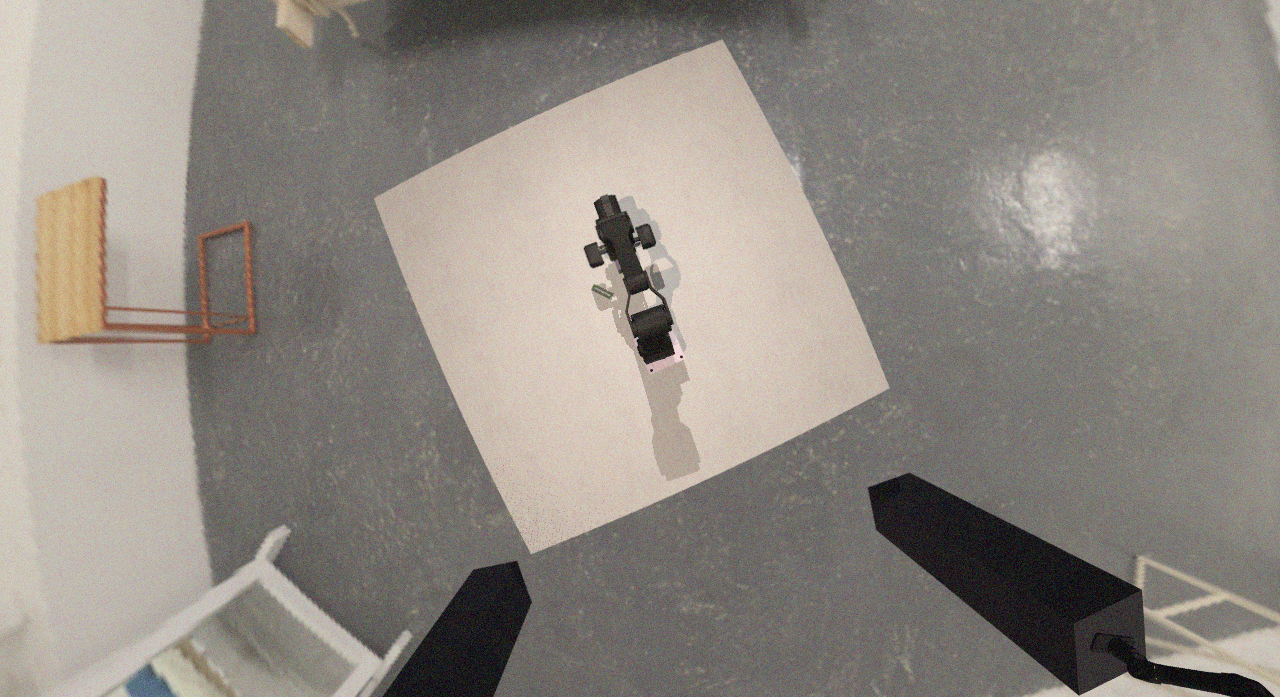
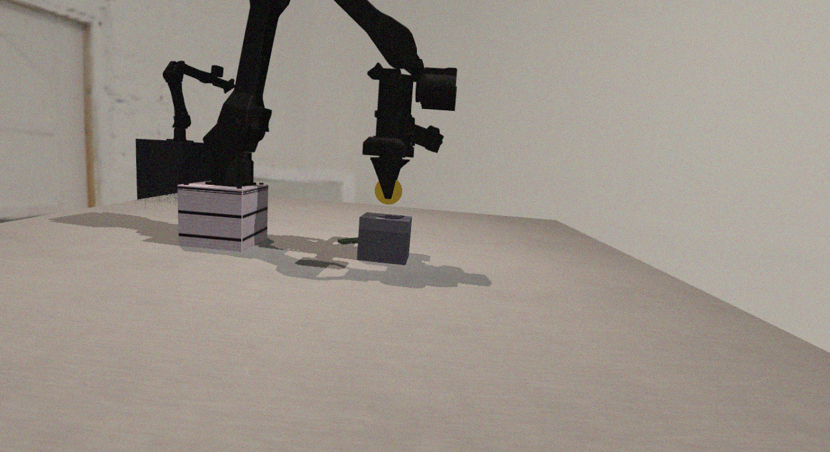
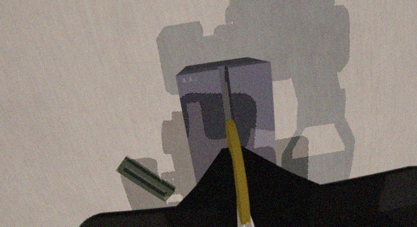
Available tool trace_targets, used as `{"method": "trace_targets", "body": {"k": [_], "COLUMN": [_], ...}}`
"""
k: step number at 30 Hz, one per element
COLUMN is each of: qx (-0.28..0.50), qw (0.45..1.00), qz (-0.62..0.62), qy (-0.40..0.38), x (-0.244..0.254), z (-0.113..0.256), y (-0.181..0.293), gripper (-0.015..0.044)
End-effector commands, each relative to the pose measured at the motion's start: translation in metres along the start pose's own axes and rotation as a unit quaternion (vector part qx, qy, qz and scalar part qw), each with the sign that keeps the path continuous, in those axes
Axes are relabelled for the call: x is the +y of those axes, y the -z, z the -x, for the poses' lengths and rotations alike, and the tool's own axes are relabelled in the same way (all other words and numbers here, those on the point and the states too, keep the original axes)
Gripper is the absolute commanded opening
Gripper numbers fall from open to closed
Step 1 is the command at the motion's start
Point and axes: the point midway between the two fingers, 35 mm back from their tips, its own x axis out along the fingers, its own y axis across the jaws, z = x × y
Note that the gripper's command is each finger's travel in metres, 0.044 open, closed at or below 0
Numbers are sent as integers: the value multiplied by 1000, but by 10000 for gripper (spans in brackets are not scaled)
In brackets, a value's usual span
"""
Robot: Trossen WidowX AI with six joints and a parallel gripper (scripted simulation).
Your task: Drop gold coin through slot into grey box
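Observation:
My gripper [image 2: 388, 196] [image 3: 232, 154] points down and is shut on the gold coin [image 2: 378, 192] [image 3: 240, 175], which is held on edge. The coin hangs above the grey box [image 2: 382, 240] [image 3: 260, 90], with a gap between its lower rim and the lid. In the wrist view the lid's slot [image 3: 227, 103] runs nearly in line with the coin; the coin and fingers hide its near part. The dark-green holder [image 1: 602, 292] [image 2: 347, 240] [image 3: 146, 179] is empty, beside the box. The arm hides the box in the top view.
The arm stands on a pale striped base block [image 2: 209, 217] on the beige table [image 1: 769, 335]. In the exterior view the holder is partly behind the box. A second small arm [image 2: 179, 95] stands on a black block [image 2: 156, 168] in the background.

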Motion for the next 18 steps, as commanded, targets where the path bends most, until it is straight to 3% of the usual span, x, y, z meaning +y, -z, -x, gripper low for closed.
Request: {"method": "trace_targets", "body": {"k": [1,18], "qx": [1,0], "qw": [1000,1000], "qz": [2,2], "qy": [0,0], "x": [-2,-3], "z": [-2,-3], "y": [0,-1], "gripper": [0,0]}}
